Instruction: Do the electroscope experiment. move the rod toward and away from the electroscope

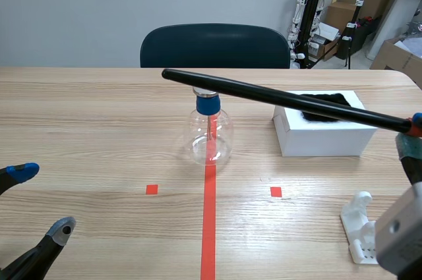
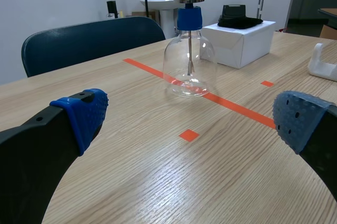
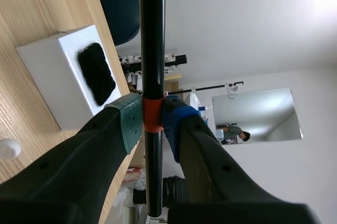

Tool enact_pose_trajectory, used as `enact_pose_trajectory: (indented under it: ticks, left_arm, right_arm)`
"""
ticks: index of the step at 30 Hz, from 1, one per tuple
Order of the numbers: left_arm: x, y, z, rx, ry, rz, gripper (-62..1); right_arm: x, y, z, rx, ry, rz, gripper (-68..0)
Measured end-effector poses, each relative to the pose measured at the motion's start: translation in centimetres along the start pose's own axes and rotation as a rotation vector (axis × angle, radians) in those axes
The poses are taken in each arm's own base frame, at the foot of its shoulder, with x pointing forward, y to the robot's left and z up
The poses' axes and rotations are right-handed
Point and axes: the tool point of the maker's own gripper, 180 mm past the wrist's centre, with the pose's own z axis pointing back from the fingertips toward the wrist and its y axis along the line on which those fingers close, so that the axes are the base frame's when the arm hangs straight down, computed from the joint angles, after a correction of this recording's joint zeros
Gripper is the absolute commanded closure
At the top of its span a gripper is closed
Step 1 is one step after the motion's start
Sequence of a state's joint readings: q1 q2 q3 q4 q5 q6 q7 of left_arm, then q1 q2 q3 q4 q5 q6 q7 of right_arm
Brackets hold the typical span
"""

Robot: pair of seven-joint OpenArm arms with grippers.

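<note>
The right gripper (image 3: 151,121) is closed tight on the rod (image 3: 151,50). Its two pads pinch the orange band near one end. I think it holds the end so that the long black part can reach far out and the arm can stay back.

The rod slants up across the table (image 1: 99,115). Its free tip is higher than the electroscope (image 1: 211,132), well clear of the metal plate (image 1: 206,91) on top. In the left wrist view the plate looks bare, so I think the rod is not touching it.

The electroscope stands upright on the red line, in the middle of the table. That spot keeps it well away from every edge.

The left gripper (image 2: 192,121) is wide open and holds nothing. It sits low, well back from the glass, so it is not in the way.

Under the rod is a white box (image 1: 323,136) with a black cloth (image 1: 326,105) on it. A small white stand (image 1: 359,227) is by the right arm. There is lots of room to pull the rod back to the right. It should stay high, or it could knock the glass or the box.
</note>
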State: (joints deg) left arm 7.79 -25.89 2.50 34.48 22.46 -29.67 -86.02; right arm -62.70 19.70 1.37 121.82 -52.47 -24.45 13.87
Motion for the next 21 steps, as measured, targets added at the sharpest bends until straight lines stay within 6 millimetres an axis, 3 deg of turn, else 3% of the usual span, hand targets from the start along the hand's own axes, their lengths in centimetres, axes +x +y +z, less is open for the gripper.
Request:
enact_pose_trajectory:
  ticks: [21]
  left_arm:
    - [0.0, 0.0, 0.0, 0.0, 0.0, 0.0, -62.3]
  right_arm:
    - [-0.33, 0.0, 0.0, 0.0, 0.018, 0.0, -3.7]
